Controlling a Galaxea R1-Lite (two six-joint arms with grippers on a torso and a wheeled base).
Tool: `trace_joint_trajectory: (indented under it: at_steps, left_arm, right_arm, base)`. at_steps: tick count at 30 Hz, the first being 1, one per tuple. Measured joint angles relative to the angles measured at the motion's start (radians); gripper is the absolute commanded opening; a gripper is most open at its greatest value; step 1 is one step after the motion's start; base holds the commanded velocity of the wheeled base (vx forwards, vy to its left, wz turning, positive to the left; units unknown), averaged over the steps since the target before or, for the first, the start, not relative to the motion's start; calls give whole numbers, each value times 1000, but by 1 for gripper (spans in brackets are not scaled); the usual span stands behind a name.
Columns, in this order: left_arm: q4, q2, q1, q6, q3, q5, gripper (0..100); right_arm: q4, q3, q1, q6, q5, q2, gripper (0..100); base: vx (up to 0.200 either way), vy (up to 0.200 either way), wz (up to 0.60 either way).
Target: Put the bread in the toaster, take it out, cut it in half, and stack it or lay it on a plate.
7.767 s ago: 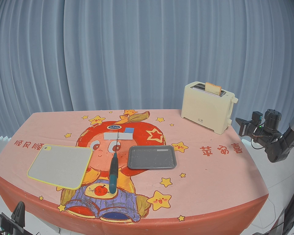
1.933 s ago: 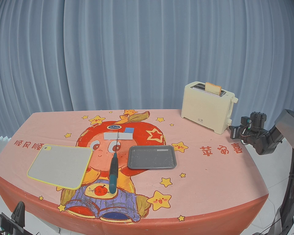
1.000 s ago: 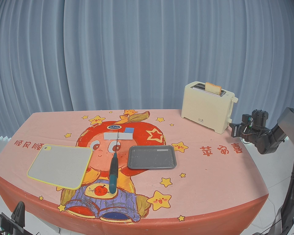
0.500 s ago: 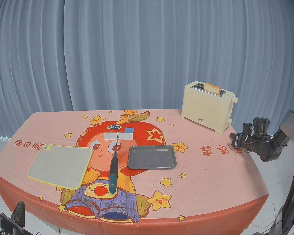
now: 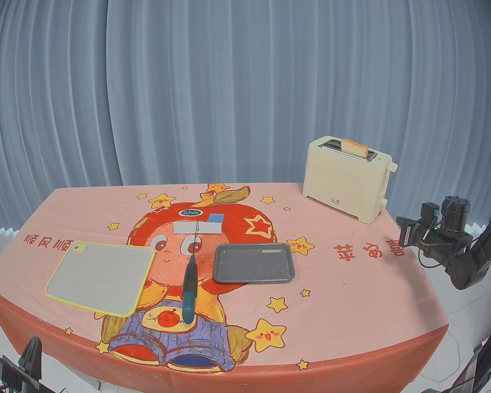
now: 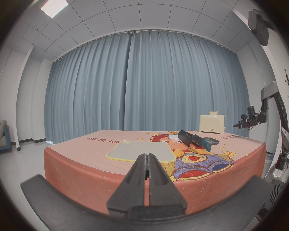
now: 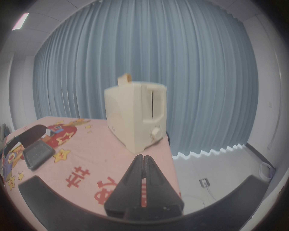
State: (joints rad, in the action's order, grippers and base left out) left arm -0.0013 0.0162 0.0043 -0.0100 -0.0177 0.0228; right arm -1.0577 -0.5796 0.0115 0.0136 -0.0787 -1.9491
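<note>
Right tool closed, just right of toaster. Bread protrudes from slot. Suggest: open wide, descend from above, lift straight.

blue-grey curtain is hanging across the whole back of the room, pleats dropping to the pale grey floor. white wall is running down one side, one light panel is glowing in the tiled ceiling. table is wearing a pink cartoon cloth.
</note>
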Motion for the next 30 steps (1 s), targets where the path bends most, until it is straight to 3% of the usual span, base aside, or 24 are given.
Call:
trace_joint_trajectory:
  at_steps: [8, 30]
  left_arm:
    - [0, 0, 0, 0, 0, 0, 0]
    - [0, 0, 0, 0, 0, 0, 0]
  right_arm:
    - [-253, 144, 12, 1, 1, 29, 0]
    - [-263, 218, -6, 1, -2, 125, 0]
  base:
    - [0, 0, 0]
    - [0, 0, 0]
